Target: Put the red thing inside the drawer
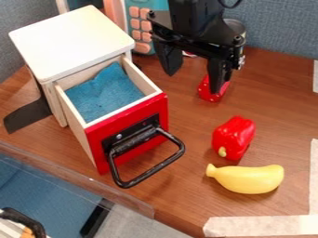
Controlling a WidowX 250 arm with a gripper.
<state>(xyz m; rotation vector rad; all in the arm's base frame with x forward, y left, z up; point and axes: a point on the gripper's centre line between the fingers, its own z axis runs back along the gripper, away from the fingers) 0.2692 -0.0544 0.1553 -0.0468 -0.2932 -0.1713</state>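
The gripper [191, 81] hangs at the upper middle, right of the drawer, its two fingers wide apart and open with nothing held between them. Behind its right finger shows a small red speckled object [213, 96], partly hidden; whether they touch I cannot tell. A shiny red pepper-like toy [235, 135] lies lower down on the table, right of the drawer. The drawer [127, 139], red-fronted with a black handle, is pulled out of its white-topped cabinet [71, 39]. Blue cloth [105, 95] covers the drawer's floor.
A yellow banana toy [249, 179] lies just below the pepper-like toy. A teal toy with pink buttons [142, 25] and a can [236, 27] stand at the back. Whitish tape [261, 226] marks the front right of the wooden table [273, 102]. A clear edge runs along the lower left.
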